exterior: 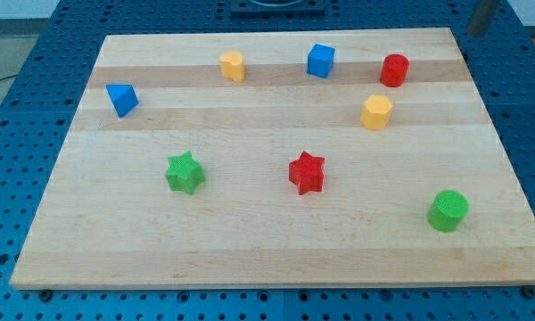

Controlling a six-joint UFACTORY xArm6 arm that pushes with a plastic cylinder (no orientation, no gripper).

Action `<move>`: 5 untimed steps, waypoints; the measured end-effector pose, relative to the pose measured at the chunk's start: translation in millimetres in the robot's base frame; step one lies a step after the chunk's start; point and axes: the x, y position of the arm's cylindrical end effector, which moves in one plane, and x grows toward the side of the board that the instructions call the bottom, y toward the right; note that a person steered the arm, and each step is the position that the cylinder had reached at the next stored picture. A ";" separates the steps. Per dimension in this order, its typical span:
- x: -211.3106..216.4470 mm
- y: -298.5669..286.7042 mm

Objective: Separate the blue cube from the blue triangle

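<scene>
The blue cube sits near the top edge of the wooden board, right of centre. The blue triangle lies far from it at the board's upper left. A yellow block stands between them along the top. A dark rod shows in the view's top right corner, and my tip is just off the board's top right corner. It is far right of the blue cube and touches no block.
A red cylinder and a yellow hexagonal block stand right of the blue cube. A green star, a red star and a green cylinder lie lower down.
</scene>
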 end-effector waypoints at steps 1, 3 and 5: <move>0.0 0.0; 10.8 -4.3; 14.6 -29.8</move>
